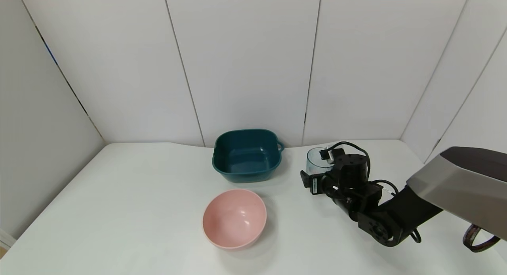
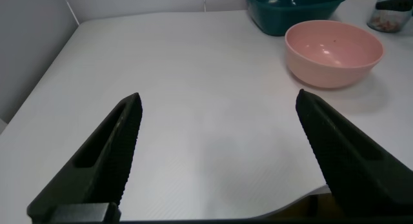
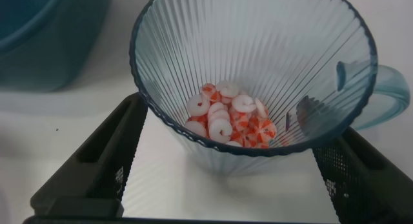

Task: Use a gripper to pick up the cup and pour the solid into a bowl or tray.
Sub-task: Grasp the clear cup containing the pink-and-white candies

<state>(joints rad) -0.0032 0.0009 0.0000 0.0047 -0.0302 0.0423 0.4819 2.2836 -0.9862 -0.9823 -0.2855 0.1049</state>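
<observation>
The light-blue ribbed cup (image 1: 317,161) stands on the table at the right, behind and to the right of the pink bowl (image 1: 234,217). My right gripper (image 1: 319,169) is open, with one finger on each side of the cup. In the right wrist view the cup (image 3: 258,62) sits between the fingers (image 3: 110,159), its handle (image 3: 390,95) to one side, and holds the orange-red and white solid (image 3: 229,117). My left gripper (image 2: 219,98) is open and empty over the table's near left part, out of the head view. The bowl (image 2: 334,50) looks empty.
A dark teal squarish tub (image 1: 247,156) stands at the back middle, just behind the bowl and left of the cup. White wall panels close off the back and sides. The white table's front edge (image 2: 361,185) shows in the left wrist view.
</observation>
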